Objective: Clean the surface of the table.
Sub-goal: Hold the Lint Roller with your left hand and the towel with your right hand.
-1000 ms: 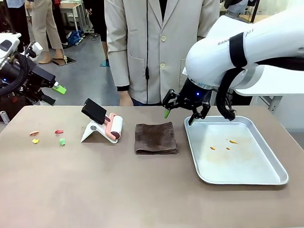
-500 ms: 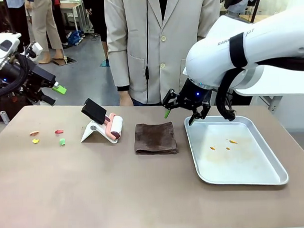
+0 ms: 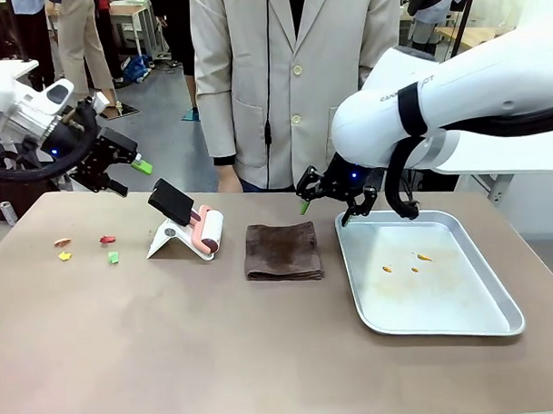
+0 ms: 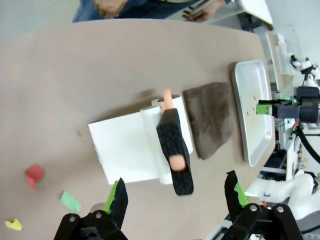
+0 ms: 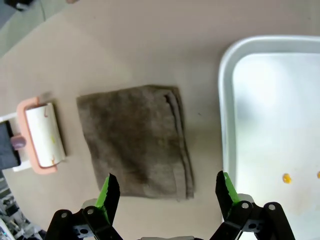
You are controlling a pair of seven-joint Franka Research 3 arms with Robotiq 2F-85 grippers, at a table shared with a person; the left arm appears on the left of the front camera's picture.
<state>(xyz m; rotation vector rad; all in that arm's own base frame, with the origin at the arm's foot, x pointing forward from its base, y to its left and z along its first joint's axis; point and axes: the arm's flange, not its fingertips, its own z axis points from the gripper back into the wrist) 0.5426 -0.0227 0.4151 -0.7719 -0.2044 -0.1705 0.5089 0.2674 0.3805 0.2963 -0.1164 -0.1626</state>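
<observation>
- At the table's (image 3: 263, 353) far left corner, the table spanning the view under both arms: coloured scraps (image 3: 113, 256), lint roller (image 3: 207, 232) on its stand
- Left gripper (image 3: 128, 175): spread, empty, aimed at the roller handle; an off-centre close may tip the stand
- Right gripper (image 3: 325, 213): spread, empty, over the brown cloth (image 3: 283, 250); may snag the tray (image 3: 443, 301) rim

The front camera sits at the near side of the table (image 3: 173, 356) and faces across it at a person on the far side. The left wrist camera looks down from high over the left pincer (image 4: 175, 192), with the roller (image 4: 172, 145) just ahead of it. The right wrist camera looks straight down from closer in. The cloth (image 5: 132, 137) lies ahead of the right pincer (image 5: 167, 184), the tray (image 5: 225, 125) beside it. All three views share roller, cloth and tray.
</observation>
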